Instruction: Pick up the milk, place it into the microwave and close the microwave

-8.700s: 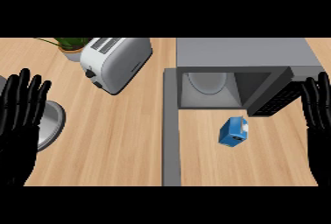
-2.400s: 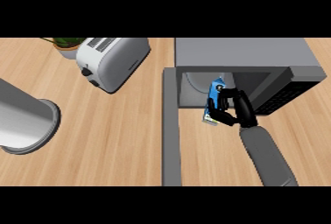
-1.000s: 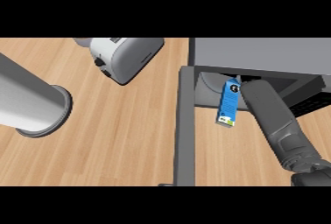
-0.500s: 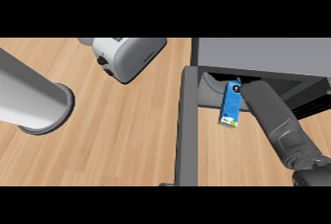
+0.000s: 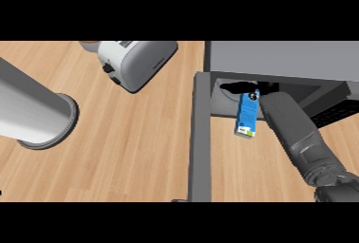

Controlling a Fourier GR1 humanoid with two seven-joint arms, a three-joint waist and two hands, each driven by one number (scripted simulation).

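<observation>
The milk [image 5: 247, 115] carton hangs half in the mouth of the microwave [image 5: 280, 61], its long axis running near to far, the far end under the cavity's dark edge and the near end out over the desk [image 5: 133, 142]. The right hand [image 5: 242, 88] sits at that far end, inside the cavity; whether its fingers clasp the carton cannot be told. The right forearm lies just right of the carton. The left hand is out of sight.

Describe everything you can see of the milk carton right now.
The milk carton is a slim blue box with a white and green end nearest the camera. It is tilted, its far end reaching into the open microwave cavity, beside the grey right forearm. The right hand, dark in the cavity's shadow, meets that far end.
</observation>
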